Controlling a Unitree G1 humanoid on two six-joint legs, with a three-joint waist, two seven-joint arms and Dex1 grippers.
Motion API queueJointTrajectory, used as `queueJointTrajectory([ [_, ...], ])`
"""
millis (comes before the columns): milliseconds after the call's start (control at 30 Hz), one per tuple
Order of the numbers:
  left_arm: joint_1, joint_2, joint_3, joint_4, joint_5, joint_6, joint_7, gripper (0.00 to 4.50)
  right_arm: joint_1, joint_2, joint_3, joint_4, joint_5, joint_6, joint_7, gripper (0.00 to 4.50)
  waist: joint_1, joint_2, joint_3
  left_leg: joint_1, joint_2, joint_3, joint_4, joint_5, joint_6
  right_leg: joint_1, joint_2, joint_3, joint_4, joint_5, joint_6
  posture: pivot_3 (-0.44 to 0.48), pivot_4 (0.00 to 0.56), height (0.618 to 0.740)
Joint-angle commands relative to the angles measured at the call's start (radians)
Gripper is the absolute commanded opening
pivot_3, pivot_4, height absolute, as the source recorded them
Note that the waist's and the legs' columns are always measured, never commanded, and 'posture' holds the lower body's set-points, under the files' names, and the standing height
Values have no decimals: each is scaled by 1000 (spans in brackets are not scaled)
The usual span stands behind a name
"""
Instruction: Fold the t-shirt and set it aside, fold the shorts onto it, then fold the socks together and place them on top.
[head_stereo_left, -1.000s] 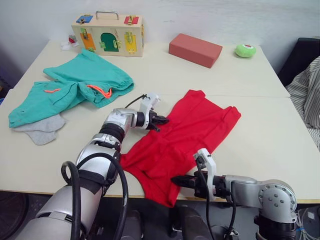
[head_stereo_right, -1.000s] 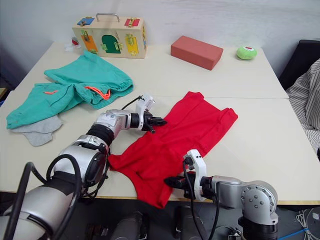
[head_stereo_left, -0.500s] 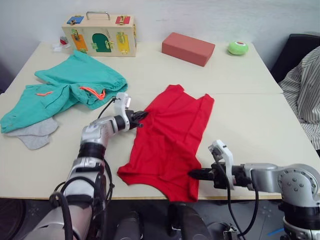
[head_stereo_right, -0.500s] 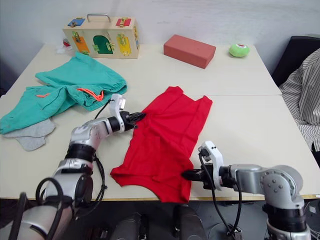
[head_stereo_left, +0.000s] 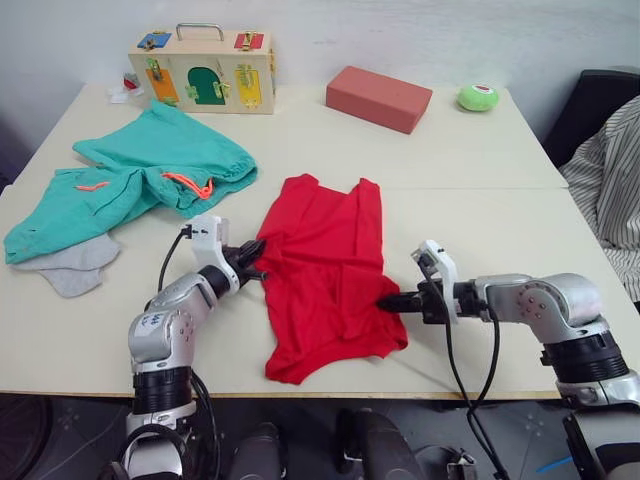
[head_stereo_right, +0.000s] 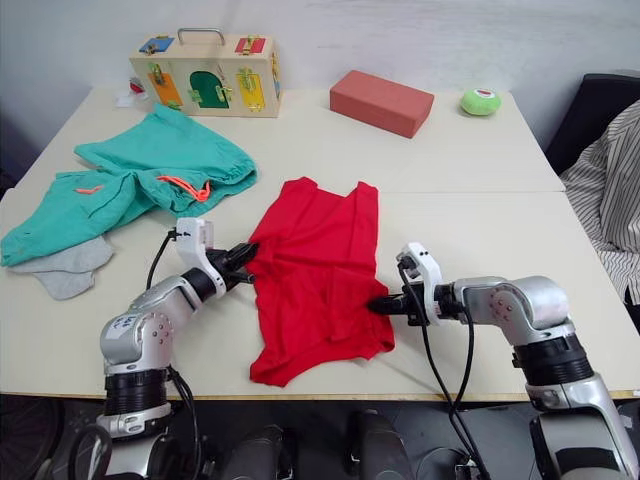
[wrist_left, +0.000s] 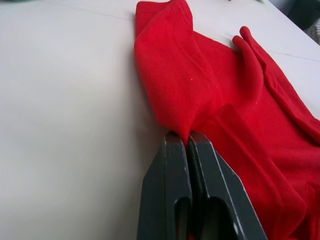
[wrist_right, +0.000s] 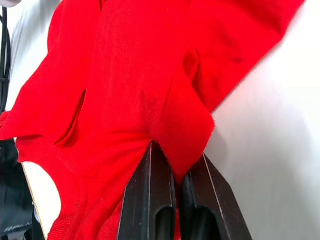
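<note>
Since a second ago the t-shirt (head_stereo_left: 325, 272) has been drawn back from hanging over the near table edge and turned, so it now lies lengthwise on the table (head_stereo_left: 500, 170), running from its middle toward the near edge, and both arms have moved with it.

At the far left the shorts (head_stereo_left: 140, 175) lie crumpled, teal with the orange drawstring showing, their leg reaching close to the left table edge. The socks (head_stereo_left: 65, 268), grey, lie partly tucked under the near edge of the shorts. Behind them, at the back edge, stands a wooden latch box (head_stereo_left: 208, 68) with coloured doors and a metal handle; no writing on it can be read.

The left gripper (head_stereo_left: 252, 262) has its jaws clamped on the left edge of the t-shirt; the left wrist view shows the red cloth pinched between the closed fingers (wrist_left: 175, 200). Bare tabletop lies between the shorts and the shirt.

The shirt's hem sits just inside the near table edge. The right gripper (head_stereo_left: 392, 301) is clamped on the shirt's right edge, a fold of red cloth caught between its fingers (wrist_right: 150, 200) in the right wrist view.

To the right the table is open up to its right edge. At the back lie a red brick-shaped block (head_stereo_left: 378, 97) and a small green round object (head_stereo_left: 477, 96). Striped cloth (head_stereo_left: 612, 190) shows past the right edge.
</note>
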Motion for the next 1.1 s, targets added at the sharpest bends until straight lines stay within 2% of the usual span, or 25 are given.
queueJointTrajectory([
  [33, 43, 115, -68, -47, 19, -85, -126, 215, 14, -40, -19, -20, -21, -33, 68, 245, 1, 0, 0, 0, 0, 0, -1, 0, 0, 0, 0, 0, 0, 0, 0, 0, 150, 740],
  [133, 82, 242, -136, -31, 73, -191, -232, 970, 58, -111, -47, -89, -35, -87, 132, 1061, 4, 1, 0, -1, 0, 0, -1, 0, 0, -1, 0, -1, -1, 0, 0, 0, 150, 740],
  [200, 103, 286, -131, -18, 71, -250, -272, 1550, 103, -160, -71, -132, -49, -160, 188, 1703, 13, 1, 0, -1, 0, 0, -1, -1, 1, -1, 0, -1, -2, 0, 0, 0, 150, 740],
  [267, 127, 331, -112, -6, 71, -335, -325, 2219, 181, -235, -90, -191, -90, -309, 306, 2455, 25, 1, 1, -2, 0, 0, -1, -5, 6, 0, 0, -1, -4, 0, 0, 0, 150, 740],
  [333, 200, 477, -113, 21, 139, -607, -490, 2815, 296, -307, -134, -187, -276, -747, 410, 3097, 28, 1, 1, -2, 0, 0, -1, -7, 8, 0, 0, -1, -6, 0, 0, 0, 150, 740],
  [367, 223, 527, -120, 38, 159, -718, -553, 3163, 312, -281, -167, -140, -361, -1039, 429, 3476, 28, 1, 1, -3, 1, 0, -1, -8, 6, -1, 1, -1, -8, 0, 0, 0, 150, 740],
  [400, 235, 561, -134, 54, 170, -822, -608, 3499, 329, -284, -174, -93, -416, -1183, 444, 3850, 25, 1, 1, -2, 1, 1, -1, -8, 4, 0, 2, -1, -9, 0, 0, 0, 150, 740],
  [467, 230, 572, -157, 82, 154, -936, -669, 4113, 326, -278, -158, 31, -519, -1457, 463, 4473, 23, 3, 2, -1, 2, 5, -1, -7, 2, 0, 3, 1, -9, 0, 1, 0, 150, 740],
  [500, 222, 579, -177, 94, 156, -1001, -708, 4432, 319, -273, -149, 90, -552, -1567, 474, 4500, 23, 4, 2, 0, 2, 6, 0, -7, 3, 1, 3, 2, -10, 1, 2, 0, 150, 740],
  [533, 210, 581, -200, 110, 167, -1057, -737, 4478, 304, -262, -137, 156, -593, -1690, 472, 4500, 24, 4, 2, 1, 2, 7, 0, -8, 4, 1, 2, 2, -10, 2, 3, 0, 150, 740],
  [700, 127, 568, -313, 215, 221, -1274, -824, 4478, 246, -212, -53, 391, -708, -2067, 476, 4500, 23, 5, 3, 0, 2, 8, 0, -6, 4, 1, 2, 2, -9, 2, 3, 0, 150, 740],
  [767, 109, 555, -345, 224, 208, -1284, -849, 4478, 222, -178, -17, 449, -746, -2174, 450, 4500, 20, 5, 3, 1, 2, 8, 1, -6, 3, 1, 3, 3, -8, 2, 3, 0, 150, 740],
  [967, 109, 518, -425, 242, 219, -1352, -884, 4478, 178, -77, 56, 464, -811, -2259, 367, 4500, -6, 3, 1, 5, 4, 9, 2, -5, 2, 3, 4, 4, -5, 2, 3, 0, 150, 740],
  [1100, 81, 483, -471, 271, 267, -1405, -867, 4478, 179, -54, 101, 431, -815, -2255, 346, 4500, -3, 3, 1, 14, 4, 9, -1, -6, 2, 11, 4, 5, -6, 1, 1, 0, 150, 740],
])
